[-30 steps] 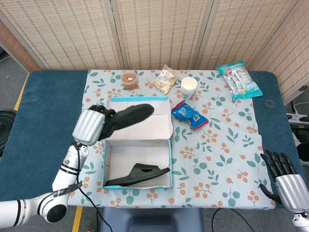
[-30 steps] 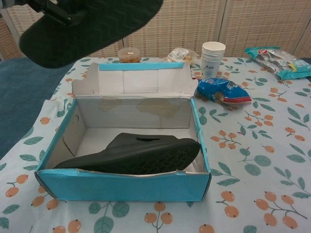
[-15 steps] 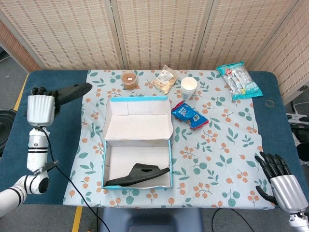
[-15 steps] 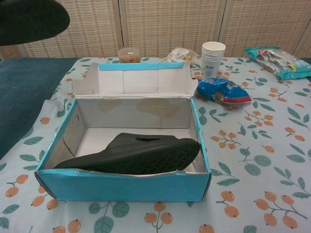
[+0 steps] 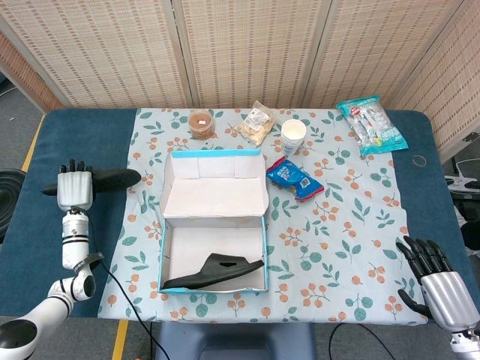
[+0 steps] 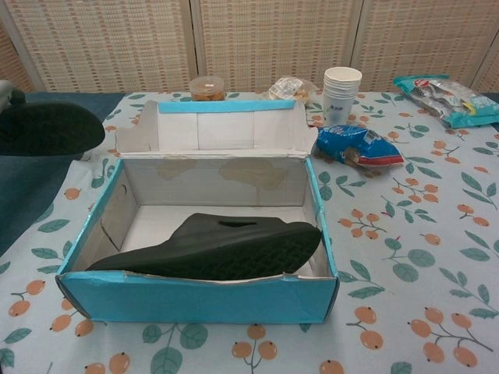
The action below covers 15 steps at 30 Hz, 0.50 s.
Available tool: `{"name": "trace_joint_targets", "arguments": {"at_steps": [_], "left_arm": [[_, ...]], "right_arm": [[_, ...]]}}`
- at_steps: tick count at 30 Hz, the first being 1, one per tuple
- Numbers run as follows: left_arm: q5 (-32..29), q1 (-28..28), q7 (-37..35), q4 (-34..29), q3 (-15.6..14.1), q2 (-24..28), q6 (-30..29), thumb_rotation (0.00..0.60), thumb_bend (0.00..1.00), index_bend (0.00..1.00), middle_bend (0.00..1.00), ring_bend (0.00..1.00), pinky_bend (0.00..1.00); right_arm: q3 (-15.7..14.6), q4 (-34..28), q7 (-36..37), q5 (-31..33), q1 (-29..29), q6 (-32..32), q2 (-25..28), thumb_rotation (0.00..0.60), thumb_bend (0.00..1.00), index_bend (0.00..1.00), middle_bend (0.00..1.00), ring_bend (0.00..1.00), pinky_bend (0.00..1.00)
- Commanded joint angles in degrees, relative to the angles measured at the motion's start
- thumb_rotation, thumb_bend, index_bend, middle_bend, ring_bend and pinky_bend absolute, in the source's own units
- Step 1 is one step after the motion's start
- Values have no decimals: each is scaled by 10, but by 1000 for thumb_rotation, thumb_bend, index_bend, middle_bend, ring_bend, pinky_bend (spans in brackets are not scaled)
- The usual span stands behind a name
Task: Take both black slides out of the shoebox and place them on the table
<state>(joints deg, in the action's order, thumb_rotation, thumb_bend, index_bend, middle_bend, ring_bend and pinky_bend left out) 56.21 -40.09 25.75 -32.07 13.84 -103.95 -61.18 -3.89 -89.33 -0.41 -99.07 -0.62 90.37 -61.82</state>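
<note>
Black rubber is showing at the far left: the left hand point(image 5: 74, 187) is gripping the first black slide point(image 5: 112, 179), whose long axis is running sideways from the hand toward the floral tablecloth point(image 5: 337, 225), low over the dark blue table surface point(image 5: 45, 240) — whether it is touching down yet cannot be told. To the right of that hand, the open blue-and-white cardboard shoebox point(image 5: 214, 225) is sitting with its lid flap folded back. The second black slide point(image 6: 218, 248) is lying tilted inside, leaning along the box's near wall with its long axis across the box, toe toward the right.

That slide is lying well to the right of the left hand and well to the left of the right hand point(image 5: 439, 277), which is hovering at the table's near right corner with fingers apart, holding nothing. The left hand looks nearer. The box interior is giving room above the slide, and bare cloth is lying on both sides of the box — space enough, probably, for setting it down.
</note>
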Motion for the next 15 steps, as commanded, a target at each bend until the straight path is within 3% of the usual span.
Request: {"name": "trace_joint_targets", "arguments": {"at_steps": [1, 3, 5, 9, 15], "left_arm": [[-31, 8, 29, -29, 18, 4, 43, 600, 455, 302, 117, 86, 275], [-46, 14, 45, -62, 26, 17, 57, 600, 454, 219, 27, 20, 283], [-54, 23, 55, -111, 29, 37, 61, 600, 454, 170, 2, 0, 288], [-60, 47, 70, -238, 18, 99, 69, 600, 451, 73, 0, 0, 295], [-61, 85, 76, -425, -8, 203, 60, 600, 448, 10, 0, 0, 294]], "right_arm": [[1, 0, 1, 0, -1, 2, -1, 600, 158, 0, 0, 0, 0], [1, 0, 0, 0, -1, 3, -1, 600, 158, 0, 0, 0, 0], [0, -1, 0, -1, -2, 4, -1, 600, 158, 0, 0, 0, 0], [0, -1, -1, -2, -3, 6, -1, 600, 158, 0, 0, 0, 0], [-1, -2, -3, -3, -3, 5, -1, 600, 158, 0, 0, 0, 0]]}}
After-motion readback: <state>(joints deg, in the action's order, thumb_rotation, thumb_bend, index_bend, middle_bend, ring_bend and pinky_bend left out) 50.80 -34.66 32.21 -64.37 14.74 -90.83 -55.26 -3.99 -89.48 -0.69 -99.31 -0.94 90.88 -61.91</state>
